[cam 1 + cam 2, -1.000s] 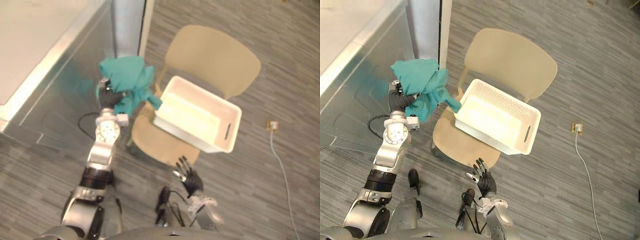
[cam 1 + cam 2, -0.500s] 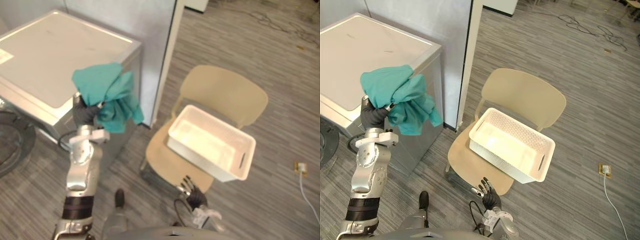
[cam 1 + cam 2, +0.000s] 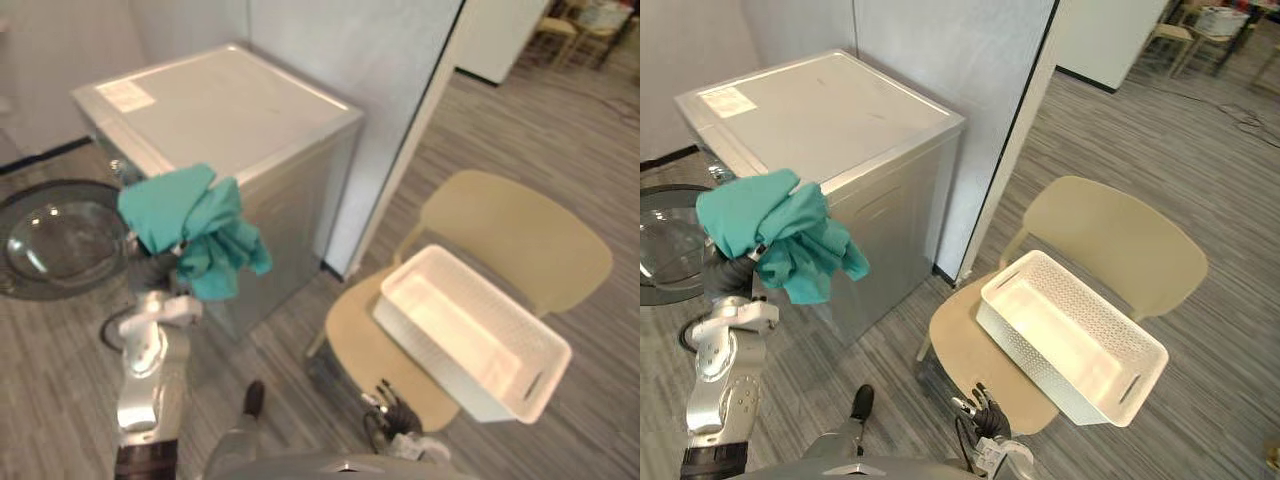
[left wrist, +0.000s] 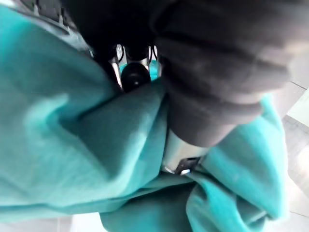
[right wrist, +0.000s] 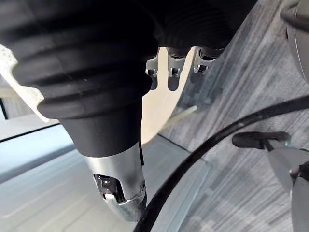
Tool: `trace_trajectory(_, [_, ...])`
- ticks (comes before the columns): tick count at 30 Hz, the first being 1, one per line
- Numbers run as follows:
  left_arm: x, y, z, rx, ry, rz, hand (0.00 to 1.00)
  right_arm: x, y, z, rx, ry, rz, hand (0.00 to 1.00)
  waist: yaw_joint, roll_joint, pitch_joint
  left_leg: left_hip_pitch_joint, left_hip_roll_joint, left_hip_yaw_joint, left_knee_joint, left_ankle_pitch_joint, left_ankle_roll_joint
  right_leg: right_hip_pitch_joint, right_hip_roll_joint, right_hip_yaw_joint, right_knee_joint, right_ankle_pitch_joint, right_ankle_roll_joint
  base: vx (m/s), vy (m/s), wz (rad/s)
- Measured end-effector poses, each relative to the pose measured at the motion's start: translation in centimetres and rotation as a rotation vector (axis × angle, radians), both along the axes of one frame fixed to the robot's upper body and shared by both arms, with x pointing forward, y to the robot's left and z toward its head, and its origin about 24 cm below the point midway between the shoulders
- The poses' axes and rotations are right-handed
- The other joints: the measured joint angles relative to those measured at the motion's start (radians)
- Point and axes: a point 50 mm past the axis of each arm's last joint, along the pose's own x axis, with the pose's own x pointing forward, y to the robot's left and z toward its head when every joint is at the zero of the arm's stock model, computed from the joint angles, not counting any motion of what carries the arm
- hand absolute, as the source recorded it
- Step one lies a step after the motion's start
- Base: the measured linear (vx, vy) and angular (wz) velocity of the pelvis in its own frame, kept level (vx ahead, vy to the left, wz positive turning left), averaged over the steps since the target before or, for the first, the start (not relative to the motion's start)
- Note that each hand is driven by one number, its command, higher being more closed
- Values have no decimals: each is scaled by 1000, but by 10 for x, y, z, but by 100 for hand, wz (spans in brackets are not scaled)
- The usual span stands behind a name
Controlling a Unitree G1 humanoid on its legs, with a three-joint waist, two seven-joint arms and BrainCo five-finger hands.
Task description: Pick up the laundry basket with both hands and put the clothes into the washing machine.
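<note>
Gripping clothes (image 3: 775, 232), your left hand (image 3: 726, 278) sits left, by the washer (image 3: 830, 110); your right hand (image 3: 985, 408), near, has relaxed fingers.

Left arm (image 3: 718, 375) raised, forearm near upright — left hand (image 3: 728, 277) at mid-height, fingers curled round the teal clothes (image 3: 768, 228). Right hand (image 3: 986, 412) hangs low, close to the body — fingers straight, loosely spread, holding nothing.
</note>
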Motion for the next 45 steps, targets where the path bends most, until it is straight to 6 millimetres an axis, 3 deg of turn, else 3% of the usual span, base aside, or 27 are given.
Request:
trace_trajectory(1, [-3,-5,2,-9,-8,-15,100,-1,2,1,1,-3,11,0,6,3,2,-17,3,-17,0,-17,-16,-8,9,-35,16,-4,-8,-157,-179,122])
trace_trajectory(2, [-6,-10,4,-21,-22,-35,100,-2,5,3,2,-13,23,0,4,5,1,-43,5,-17,1,-51,-7,-22,11,-82,33,-2,-10,-125,-143,139])
trace_trajectory(3, [-7,-17,6,-35,-32,-61,100,1,8,5,2,-25,17,0,1,-3,2,-92,7,53,20,-164,83,-33,-2,-149,25,10,-21,-135,-96,150])
trace_trajectory(4, [-5,-21,8,-47,-42,-78,100,7,10,7,6,-43,16,0,0,-21,15,-141,21,197,85,-193,116,-42,-35,-199,17,23,-35,-118,-34,127])
trace_trajectory(5, [-5,-23,9,-52,-45,-84,100,10,10,8,5,-50,17,0,3,-22,18,-165,35,302,145,-195,120,-45,-47,-219,16,30,-38,-124,-20,107])
trace_trajectory(6, [-5,-26,8,-60,-43,-92,100,14,8,11,-4,-68,18,0,-3,-24,18,-182,69,477,273,-203,132,-39,-65,-266,7,42,-38,-100,-37,95])
trace_trajectory(7, [-5,-28,8,-67,-45,-100,100,17,7,14,-9,-83,22,0,-5,-31,23,-172,96,553,358,-216,149,-27,-78,-296,5,45,-37,-103,-3,122])
trace_trajectory(8, [-5,-34,9,-76,-53,-122,100,17,6,18,-15,-106,21,0,-8,-24,13,-142,137,590,470,-267,148,-23,-99,-346,16,45,-37,-53,30,95])
trace_trajectory(10, [-3,-38,10,-82,-63,-143,100,20,6,18,-16,-114,24,0,-23,-23,12,-111,164,586,515,-342,120,-18,-127,-392,19,50,-29,-41,100,95])
trace_trajectory(12, [0,-40,8,-82,-56,-158,100,18,6,15,-16,-92,22,0,-32,-23,12,-79,181,572,509,-372,96,-4,-161,-435,11,61,-8,6,181,96])
trace_trajectory(13, [4,-40,3,-80,-38,-164,100,16,3,11,-18,-68,10,0,-38,-11,12,-68,163,583,500,-364,72,27,-178,-467,0,70,7,67,223,86])
trace_trajectory(14, [6,-39,-3,-78,-11,-162,100,13,5,6,-5,-40,-3,0,-38,-32,6,-61,122,572,479,-359,69,46,-196,-490,-22,75,7,91,270,85])
trace_trajectory(17, [10,-39,-17,-79,48,-166,100,10,13,0,30,-9,-30,0,-53,-62,-14,-66,22,513,397,-320,94,80,-227,-550,-98,108,-12,85,259,85])
trace_trajectory(20, [12,-43,-18,-88,55,-186,100,14,8,-2,28,-6,-64,0,-61,-57,-11,-69,-32,478,344,-279,119,96,-236,-562,-153,144,-6,40,178,66])
trace_trajectory(22, [16,-50,-21,-79,68,-222,100,17,4,-5,19,12,-82,0,-49,-46,-5,-74,-48,481,346,-275,125,110,-238,-558,-183,175,35,1,117,12])
trace_trajectory(24, [16,-53,-20,-70,66,-243,100,21,3,-4,10,11,-85,0,-51,-32,-7,-87,-52,490,347,-274,128,103,-244,-559,-187,184,48,-43,89,-7])
trace_trajectory(27, [18,-64,-17,-65,55,-299,100,26,-1,-2,-4,-1,-78,0,-58,-19,-10,-100,-73,532,318,-297,136,58,-285,-560,-146,142,-10,-26,108,8])
trace_trajectory(28, [17,-70,-18,-61,59,-334,100,21,-6,-3,-24,10,-75,0,-78,-13,-12,-88,-69,572,329,-326,150,34,-310,-543,-80,78,-151,89,39,31])
trace_trajectory(30, [17,-75,-21,-65,69,-357,100,17,-9,-3,-40,18,-69,0,-89,-13,-12,-74,-82,561,329,-331,167,10,-308,-460,0,57,-252,146,13,22])
trace_trajectory(31, [19,-78,-26,-57,90,-371,100,13,-8,-5,-37,29,-70,0,-95,-5,-13,-60,-85,542,304,-324,183,-41,-290,-353,70,80,-224,175,57,23])
trace_trajectory(32, [23,-79,-32,-43,120,-380,100,16,-3,-4,-21,23,-66,0,-108,5,-7,-35,-75,517,262,-307,183,-82,-234,-287,92,45,-160,168,57,21])
trace_trajectory(34, [23,-80,-45,-28,174,-389,100,19,0,-3,-12,11,-68,0,-118,7,2,29,-66,504,186,-287,176,-134,-172,-278,102,20,-122,158,31,9])
trace_trajectory(37, [23,-83,-55,-26,221,-407,100,22,-1,0,-17,-10,-69,0,-131,23,20,135,-47,504,123,-294,157,-231,-88,-289,94,26,-108,232,15,-5])
trace_trajectory(39, [22,-86,-55,-23,221,-419,100,25,-2,4,-21,-34,-69,0,-137,27,27,182,-35,519,108,-303,129,-287,-58,-296,65,61,-101,295,-42,-5])
trace_trajectory(42, [22,-91,-54,-8,219,-433,100,20,3,4,-18,-31,-63,0,-137,-5,16,243,-40,544,134,-350,89,-302,-60,-342,-64,217,-116,346,-118,-1])
trace_trajectory(43, [22,-91,-54,-15,218,-432,100,16,7,3,-7,-26,-71,0,-136,-29,15,265,-51,548,156,-387,71,-271,-81,-352,-90,328,-137,388,-197,-3])
trace_trajectory(45, [22,-99,-53,-45,216,-441,100,16,2,6,-21,-41,-70,0,-146,10,12,262,10,588,248,-456,46,-233,-57,-403,-76,288,-135,364,-192,21])
